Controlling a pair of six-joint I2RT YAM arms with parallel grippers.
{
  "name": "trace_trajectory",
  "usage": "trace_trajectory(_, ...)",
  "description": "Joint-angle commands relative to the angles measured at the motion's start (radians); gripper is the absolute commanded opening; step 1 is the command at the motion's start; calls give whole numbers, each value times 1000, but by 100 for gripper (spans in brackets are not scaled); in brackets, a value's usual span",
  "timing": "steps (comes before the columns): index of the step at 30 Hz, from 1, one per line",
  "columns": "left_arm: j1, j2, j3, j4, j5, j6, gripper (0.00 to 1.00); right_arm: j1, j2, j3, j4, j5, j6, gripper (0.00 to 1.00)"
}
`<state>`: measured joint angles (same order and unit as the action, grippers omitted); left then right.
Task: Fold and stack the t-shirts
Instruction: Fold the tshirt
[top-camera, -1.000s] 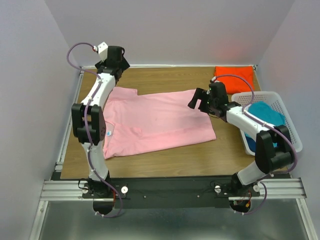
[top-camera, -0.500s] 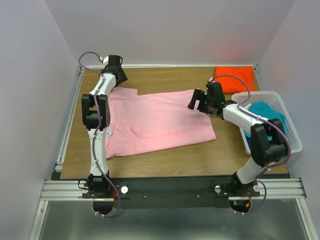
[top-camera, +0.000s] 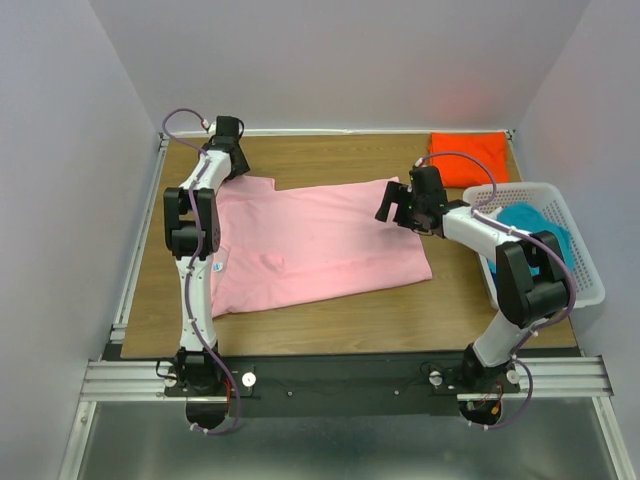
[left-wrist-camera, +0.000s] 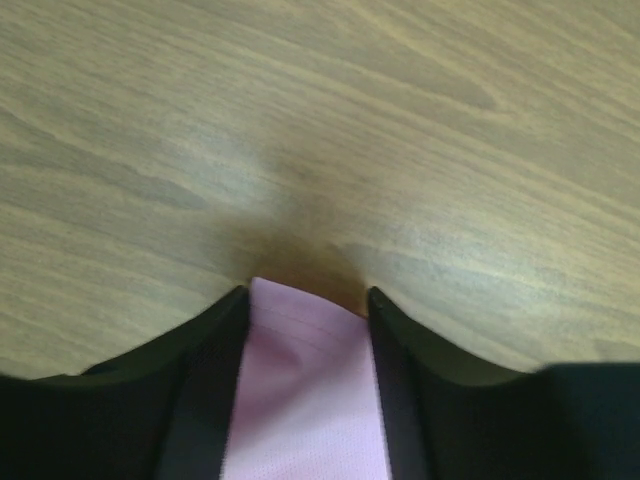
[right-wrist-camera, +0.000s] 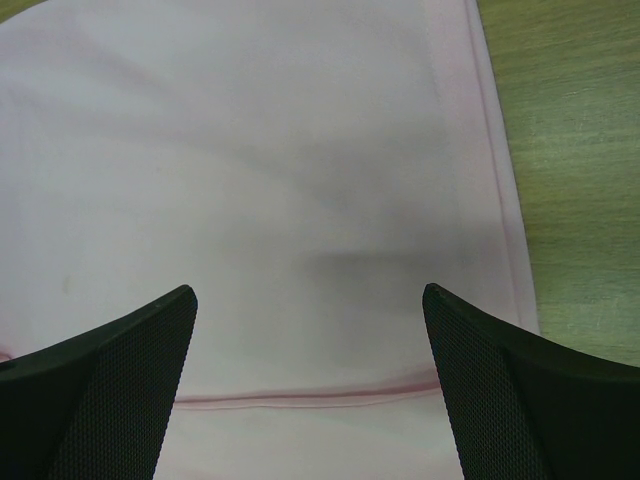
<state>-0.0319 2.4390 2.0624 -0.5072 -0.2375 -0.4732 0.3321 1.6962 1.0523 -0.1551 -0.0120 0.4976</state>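
A light pink t-shirt (top-camera: 310, 245) lies spread flat across the middle of the table. My left gripper (top-camera: 236, 166) is down at its far left corner. In the left wrist view the two fingers straddle a strip of the pink t-shirt (left-wrist-camera: 305, 380), and my left gripper (left-wrist-camera: 305, 300) is half closed with a gap left. My right gripper (top-camera: 390, 205) hovers wide open over the shirt's far right corner, with my right gripper (right-wrist-camera: 310, 300) above the hem of the pink t-shirt (right-wrist-camera: 300, 150). An orange t-shirt (top-camera: 468, 158) lies folded at the back right. A teal t-shirt (top-camera: 535, 232) sits in the basket.
The white lattice basket (top-camera: 590, 275) stands at the right edge of the table, close to my right arm. Bare wood (left-wrist-camera: 400, 120) lies beyond the left fingers, near the back wall. Wood (right-wrist-camera: 580, 150) shows right of the shirt's edge.
My left arm has dropped onto the shirt's far left corner and its jaws have narrowed round the cloth. The right gripper has barely moved.
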Motion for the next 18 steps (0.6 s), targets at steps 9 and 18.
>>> trace_trajectory(9, 6, -32, -65, -48, 66, 19, 0, -5, -18, 14, -9, 18, 10, 100)
trace_trajectory(18, 4, -69, -28, 22, 116, 99, 0, -8, 37, 116, -12, 76, -5, 100)
